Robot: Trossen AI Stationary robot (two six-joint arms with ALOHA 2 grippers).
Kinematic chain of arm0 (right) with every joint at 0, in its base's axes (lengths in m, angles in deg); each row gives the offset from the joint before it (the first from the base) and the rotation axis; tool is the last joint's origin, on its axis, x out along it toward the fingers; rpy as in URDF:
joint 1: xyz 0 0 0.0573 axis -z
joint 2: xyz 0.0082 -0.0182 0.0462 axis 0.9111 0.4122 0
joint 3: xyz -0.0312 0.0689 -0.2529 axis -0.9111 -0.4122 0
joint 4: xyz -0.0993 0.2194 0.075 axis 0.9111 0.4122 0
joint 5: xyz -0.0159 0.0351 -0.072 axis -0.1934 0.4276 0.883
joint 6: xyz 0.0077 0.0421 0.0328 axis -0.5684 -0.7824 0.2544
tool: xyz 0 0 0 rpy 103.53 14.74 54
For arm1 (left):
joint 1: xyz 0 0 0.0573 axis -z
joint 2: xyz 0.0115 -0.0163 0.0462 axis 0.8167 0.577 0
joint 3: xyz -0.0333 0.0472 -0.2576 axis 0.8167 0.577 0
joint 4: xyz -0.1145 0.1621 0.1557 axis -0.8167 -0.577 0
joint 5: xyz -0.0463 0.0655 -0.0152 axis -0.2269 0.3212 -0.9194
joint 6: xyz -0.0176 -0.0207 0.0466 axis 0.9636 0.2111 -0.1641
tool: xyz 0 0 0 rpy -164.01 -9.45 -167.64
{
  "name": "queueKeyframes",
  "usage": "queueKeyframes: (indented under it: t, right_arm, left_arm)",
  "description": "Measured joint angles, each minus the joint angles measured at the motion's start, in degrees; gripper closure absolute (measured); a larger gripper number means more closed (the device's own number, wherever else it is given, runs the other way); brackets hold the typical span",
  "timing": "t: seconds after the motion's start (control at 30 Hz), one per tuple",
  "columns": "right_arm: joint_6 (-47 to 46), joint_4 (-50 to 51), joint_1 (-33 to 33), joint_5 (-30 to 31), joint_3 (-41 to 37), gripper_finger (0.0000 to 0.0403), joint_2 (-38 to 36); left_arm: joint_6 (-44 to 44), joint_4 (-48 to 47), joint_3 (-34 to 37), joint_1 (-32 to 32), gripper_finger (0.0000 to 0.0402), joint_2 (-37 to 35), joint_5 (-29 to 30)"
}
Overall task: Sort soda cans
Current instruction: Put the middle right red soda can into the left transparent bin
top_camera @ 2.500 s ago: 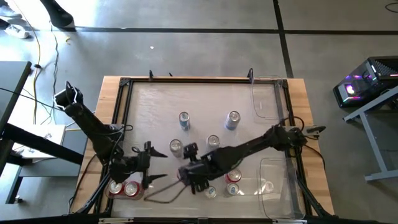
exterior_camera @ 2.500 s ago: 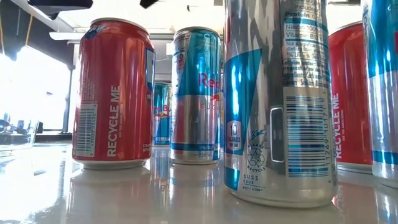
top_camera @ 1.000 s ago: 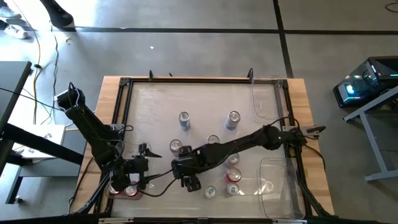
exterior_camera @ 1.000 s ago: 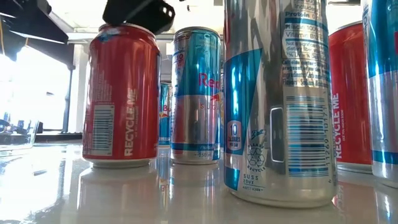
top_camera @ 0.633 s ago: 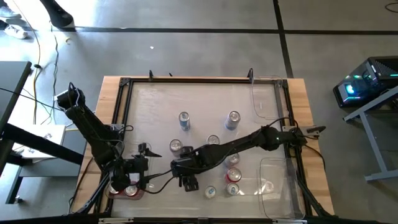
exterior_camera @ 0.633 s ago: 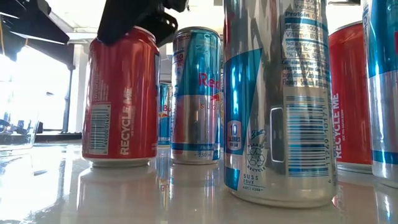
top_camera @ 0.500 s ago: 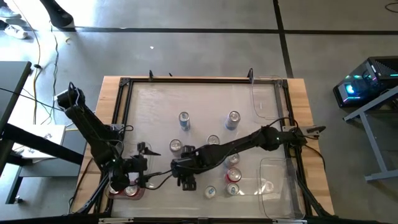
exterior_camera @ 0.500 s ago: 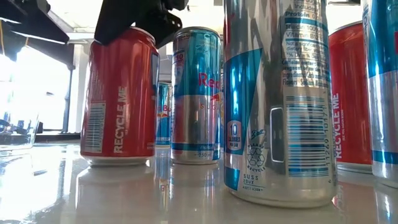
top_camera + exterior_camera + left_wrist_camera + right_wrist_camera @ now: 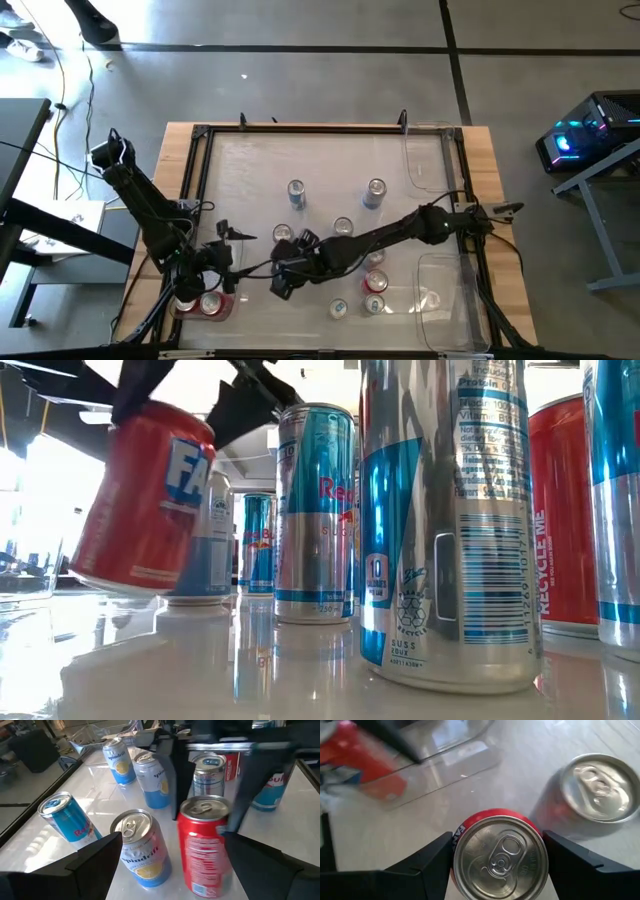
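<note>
Grip check: my right gripper [image 9: 497, 851] clamps the red can [image 9: 496, 855], tilted at lower centre of the high view. I move it sideways, clearing neighbouring cans. Left gripper [image 9: 222, 262] waits wide.

The high view looks straight down from well above, taking in the whole table [image 9: 480, 150], both arms and the floor around it. The low view sits at table-top height, very near a row of cans, facing level across the surface toward the bright room behind; the blue-and-silver can [image 9: 450, 520] nearly fills its height. The 2 wrist views ride on the arms. The left wrist view looks forward and down over standing cans; the right wrist view looks almost straight down at close range. 3 views share 1 thing: the red can [image 9: 145, 500] [image 9: 205, 845] [image 9: 497, 852] (tilted in the low view).
</note>
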Motion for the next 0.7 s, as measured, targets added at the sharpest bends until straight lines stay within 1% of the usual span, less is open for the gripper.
queueKeyframes:
  t: [0.13,0.33,0.57,0.7]
  right_arm:
    - [-2.8,-0.6,0.1,0.7,0.0,0.0148,0.7]
    - [-2.6,-1.7,0.1,0.3,0.0,0.0148,1.4]
    - [-1.9,-2.0,0.4,0.1,0.0,0.0102,1.4]
    - [0.5,-5.3,0.5,0.1,0.0,0.0095,1.4]
  left_arm:
    - [-0.6,0.4,0.0,0.0,0.0057,0.0,-0.4]
    - [-0.6,1.3,0.0,0.3,0.0057,0.0,-0.7]
    - [-1.0,1.8,0.0,0.3,0.0057,0.0,-1.1]
    - [-0.9,1.8,0.0,0.3,0.0057,0.0,-2.2]
